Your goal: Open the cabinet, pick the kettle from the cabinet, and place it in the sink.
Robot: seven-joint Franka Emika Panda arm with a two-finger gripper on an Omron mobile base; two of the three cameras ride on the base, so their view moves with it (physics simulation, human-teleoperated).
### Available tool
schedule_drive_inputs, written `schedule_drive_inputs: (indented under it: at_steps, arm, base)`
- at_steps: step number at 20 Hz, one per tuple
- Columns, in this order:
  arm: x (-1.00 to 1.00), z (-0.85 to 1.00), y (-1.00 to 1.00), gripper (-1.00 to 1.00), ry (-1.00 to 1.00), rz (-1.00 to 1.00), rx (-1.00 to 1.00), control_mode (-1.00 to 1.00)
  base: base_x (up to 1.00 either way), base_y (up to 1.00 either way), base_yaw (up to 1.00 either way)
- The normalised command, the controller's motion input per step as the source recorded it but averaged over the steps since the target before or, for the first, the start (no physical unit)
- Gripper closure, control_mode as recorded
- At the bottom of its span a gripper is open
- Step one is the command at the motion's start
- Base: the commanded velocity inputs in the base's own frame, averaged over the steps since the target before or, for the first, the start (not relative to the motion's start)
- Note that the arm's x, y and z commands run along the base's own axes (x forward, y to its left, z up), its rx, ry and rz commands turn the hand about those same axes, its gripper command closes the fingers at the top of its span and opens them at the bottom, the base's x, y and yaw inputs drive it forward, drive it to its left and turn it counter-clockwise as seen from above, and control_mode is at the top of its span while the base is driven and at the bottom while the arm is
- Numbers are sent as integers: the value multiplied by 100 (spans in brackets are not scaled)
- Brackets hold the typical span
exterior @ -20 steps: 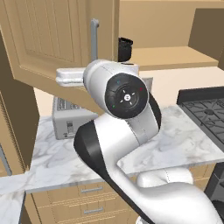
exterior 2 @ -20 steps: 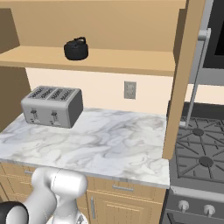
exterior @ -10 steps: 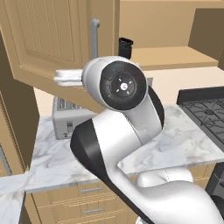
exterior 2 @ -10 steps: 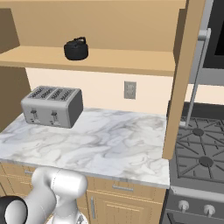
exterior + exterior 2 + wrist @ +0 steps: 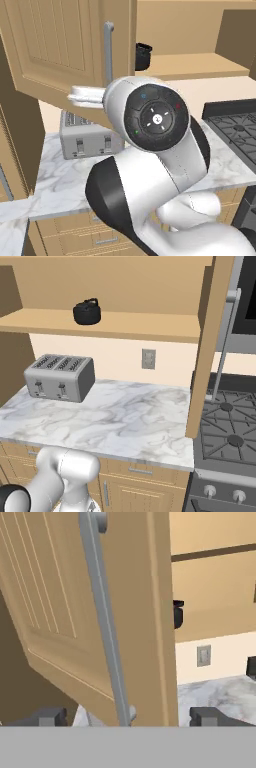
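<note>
My gripper [image 5: 128,716] stands wide, with one fingertip [image 5: 46,717] on each side of the door handle [image 5: 106,627] and neither touching it; the jaws hold nothing. The handle runs up between the tips, a long silver bar leaning slightly in the hand view, with its lower mount just above the gap. The cabinet [image 5: 85,612] door it belongs to is swung open toward me, its edge face just right of the bar.

Past that door edge, ahead and to the right of the gripper, I can see a sliver of the kettle [image 5: 177,614] on the cabinet shelf. In the right base view the kettle [image 5: 87,311] sits upright on the shelf [image 5: 150,325], well clear of the door, above and a little right of the toaster [image 5: 61,377]. The toaster stands on the marble counter [image 5: 130,421], below the gripper's level. In the left base view the hand [image 5: 87,95] reaches across in front of the lower part of the open door [image 5: 65,45], with the handle [image 5: 108,52] right above it and the kettle [image 5: 143,56] beyond, half hidden by the door's edge. The stove [image 5: 225,431] lies far right of the counter.
</note>
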Motion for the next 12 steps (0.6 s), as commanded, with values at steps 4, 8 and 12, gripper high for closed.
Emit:
schedule_drive_inputs:
  at_steps: [4, 8, 12]
  arm:
    - [-20, 0, -53, -100, 8, 0, 26, -100]
    - [-12, 0, -59, -100, 17, 0, 36, -100]
    - [-16, -4, -57, -100, 10, 3, 45, -100]
  base:
    - [0, 0, 0]
    - [0, 0, 0]
    - [0, 0, 0]
